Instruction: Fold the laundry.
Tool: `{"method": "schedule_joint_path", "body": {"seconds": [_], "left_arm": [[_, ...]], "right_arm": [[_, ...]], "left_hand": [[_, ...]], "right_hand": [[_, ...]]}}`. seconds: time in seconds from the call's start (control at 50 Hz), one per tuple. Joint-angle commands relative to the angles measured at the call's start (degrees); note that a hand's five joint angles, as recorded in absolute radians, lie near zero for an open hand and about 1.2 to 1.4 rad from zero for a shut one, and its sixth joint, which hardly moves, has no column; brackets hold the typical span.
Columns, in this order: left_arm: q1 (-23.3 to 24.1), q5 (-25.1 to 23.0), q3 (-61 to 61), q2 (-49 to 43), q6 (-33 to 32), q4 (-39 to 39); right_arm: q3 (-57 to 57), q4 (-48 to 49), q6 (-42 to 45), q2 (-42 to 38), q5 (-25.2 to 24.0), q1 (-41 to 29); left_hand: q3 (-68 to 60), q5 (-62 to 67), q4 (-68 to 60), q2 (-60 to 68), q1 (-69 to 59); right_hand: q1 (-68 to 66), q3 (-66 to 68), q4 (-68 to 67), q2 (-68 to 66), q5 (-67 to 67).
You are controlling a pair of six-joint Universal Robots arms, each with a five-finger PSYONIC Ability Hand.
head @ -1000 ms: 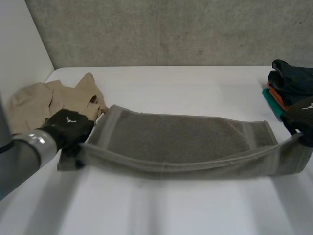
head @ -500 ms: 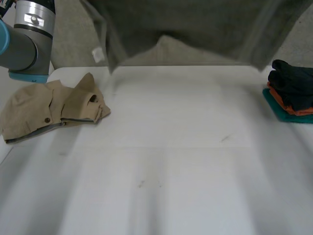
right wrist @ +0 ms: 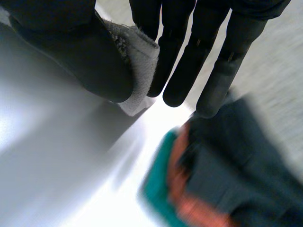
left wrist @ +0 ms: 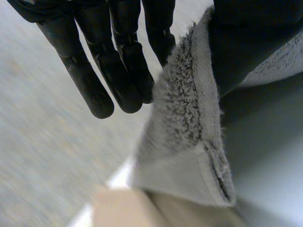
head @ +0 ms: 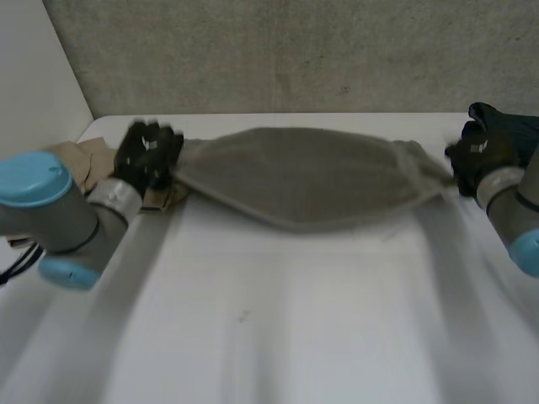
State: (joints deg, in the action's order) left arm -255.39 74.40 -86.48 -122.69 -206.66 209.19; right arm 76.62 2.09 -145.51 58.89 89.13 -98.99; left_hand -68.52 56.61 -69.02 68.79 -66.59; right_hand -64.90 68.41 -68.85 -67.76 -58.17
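A grey towel (head: 303, 177) hangs stretched between my two hands, low over the far half of the white table (head: 278, 320), its middle sagging toward the surface. My left hand (head: 147, 157) holds the towel's left end. In the left wrist view the thumb pinches a corner of the towel (left wrist: 189, 137) against the straight fingers (left wrist: 118, 71). My right hand (head: 478, 157) holds the right end. There the thumb and fingers (right wrist: 189, 66) pinch the towel's edge (right wrist: 137, 59).
A beige garment (head: 80, 160) lies crumpled at the far left, partly behind my left hand, and shows under the towel corner (left wrist: 123, 210). A stack of folded clothes (head: 509, 130), dark over orange and teal (right wrist: 222, 179), sits at the far right beside my right hand.
The towel lay near the table's middle, was then swung up high above the view, and has come down farther back. Both hands moved back with it, keeping their grip.
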Motion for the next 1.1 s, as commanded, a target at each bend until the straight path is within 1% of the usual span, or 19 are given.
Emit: {"method": "schedule_joint_path", "body": {"seconds": [0.02,0.06,0.12,0.16,0.22,0.3,0.38,0.48,0.56,0.66,0.7,0.74,0.76,0.84,0.88,0.94,0.96,1.02,1.1], "left_arm": [[-0.90,0.83,-14.85,11.75,-9.37,-23.54],[-1.86,2.75,-19.66,16.48,-12.52,-31.95],[-3.18,5.83,-25.29,21.76,-15.95,-40.67],[-3.45,6.63,-27.16,23.80,-17.28,-42.89],[-3.19,6.72,-28.57,26.09,-19.48,-43.25],[-2.83,6.64,-27.17,26.19,-20.01,-42.64],[-2.22,6.63,-22.17,24.43,-19.13,-39.92],[2.43,6.90,-13.83,17.50,-16.51,-32.03],[3.40,7.25,-8.12,12.32,-14.13,-27.45],[4.02,7.51,0.50,4.93,-14.12,-25.50],[4.28,7.51,4.54,2.38,-14.47,-25.41],[4.20,7.60,12.79,-1.14,-14.83,-25.24],[4.02,7.60,16.04,-2.11,-15.00,-25.06],[3.76,8.13,33.53,-5.72,-14.57,-20.77],[3.58,8.30,40.81,-6.16,-13.86,-15.08],[3.23,8.48,44.54,-6.07,-12.72,-7.25],[2.97,8.57,45.07,-5.81,-11.06,-2.43],[1.74,8.83,44.91,-5.20,-7.55,3.14],[0.68,8.92,43.59,-4.23,-5.25,-0.52]], "right_arm": [[14.13,-14.63,14.50,11.92,-0.19,2.65],[18.20,-17.20,20.50,15.19,0.16,4.68],[24.97,-21.51,31.05,21.26,0.25,9.07],[27.26,-22.74,34.84,23.63,-0.10,10.74],[28.94,-22.66,35.39,25.66,-0.71,12.24],[28.68,-21.96,32.14,25.66,-1.77,12.25],[27.27,-17.93,27.57,24.35,-4.49,12.07],[24.20,-9.58,21.86,17.41,-6.34,11.63],[20.95,-3.51,18.25,13.54,-5.90,10.93],[14.80,1.33,16.66,7.48,-4.59,9.17],[9.88,2.56,16.57,4.76,-3.36,6.98],[5.49,2.83,16.05,3.61,-2.04,5.05],[0.25,3.44,14.74,3.08,-0.64,3.21],[-12.94,8.51,8.17,2.99,2.26,1.26],[-16.57,11.86,5.25,3.51,2.54,1.26],[-19.66,18.37,0.68,4.65,3.24,1.17],[-19.93,19.52,-0.20,5.27,3.41,1.17],[-20.02,22.07,-1.09,6.68,4.56,1.00],[-19.32,21.90,-1.00,6.94,5.17,0.47]], "left_hand": [[-11.48,13.39,-10.98,11.21,-13.41],[-11.48,13.39,-10.98,11.21,-13.41],[-11.48,13.39,-10.98,11.21,-13.41],[-11.48,13.39,-10.98,11.21,-13.41],[-11.48,13.39,-10.98,11.21,-13.41],[-11.48,13.39,-10.98,11.21,-13.41],[-11.48,13.39,-10.98,11.21,-13.41],[-11.48,13.39,-10.98,11.21,-13.41],[-11.48,13.39,-10.98,11.21,-13.41],[-11.48,13.39,-10.98,11.21,-13.41],[-11.48,13.39,-10.98,11.21,-13.41],[-11.48,13.39,-10.98,11.21,-13.41],[-11.48,13.39,-10.98,11.21,-13.41],[-11.48,13.39,-10.98,11.21,-13.41],[-11.48,13.39,-10.98,11.21,-13.41],[-11.48,13.39,-10.98,11.21,-13.41],[-11.48,13.39,-10.98,11.21,-13.41],[-11.48,13.39,-10.98,11.21,-13.41],[-11.48,13.39,-10.98,11.21,-13.41]], "right_hand": [[-15.10,11.59,-11.15,-12.24,-11.83],[-15.10,11.59,-11.15,-12.24,-11.83],[-15.10,11.59,-11.15,-12.24,-11.83],[-15.10,11.59,-11.15,-12.24,-11.83],[-15.10,11.59,-11.15,-12.24,-11.83],[-15.10,11.59,-11.15,-12.24,-11.83],[-15.10,11.59,-11.15,-12.24,-11.83],[-15.10,11.59,-11.15,-12.24,-11.83],[-15.10,11.59,-11.15,-12.24,-11.83],[-15.10,11.59,-11.15,-12.24,-11.83],[-15.10,11.59,-11.15,-12.24,-11.83],[-15.10,11.59,-11.15,-12.24,-11.83],[-15.10,11.59,-11.15,-12.24,-11.83],[-15.10,11.59,-11.15,-12.24,-11.83],[-15.10,11.59,-11.15,-12.24,-11.83],[-15.10,11.59,-11.15,-12.24,-11.83],[-15.10,11.59,-11.15,-12.24,-11.83],[-15.10,11.59,-11.15,-12.24,-11.83],[-15.10,11.59,-11.15,-12.24,-11.83]]}}
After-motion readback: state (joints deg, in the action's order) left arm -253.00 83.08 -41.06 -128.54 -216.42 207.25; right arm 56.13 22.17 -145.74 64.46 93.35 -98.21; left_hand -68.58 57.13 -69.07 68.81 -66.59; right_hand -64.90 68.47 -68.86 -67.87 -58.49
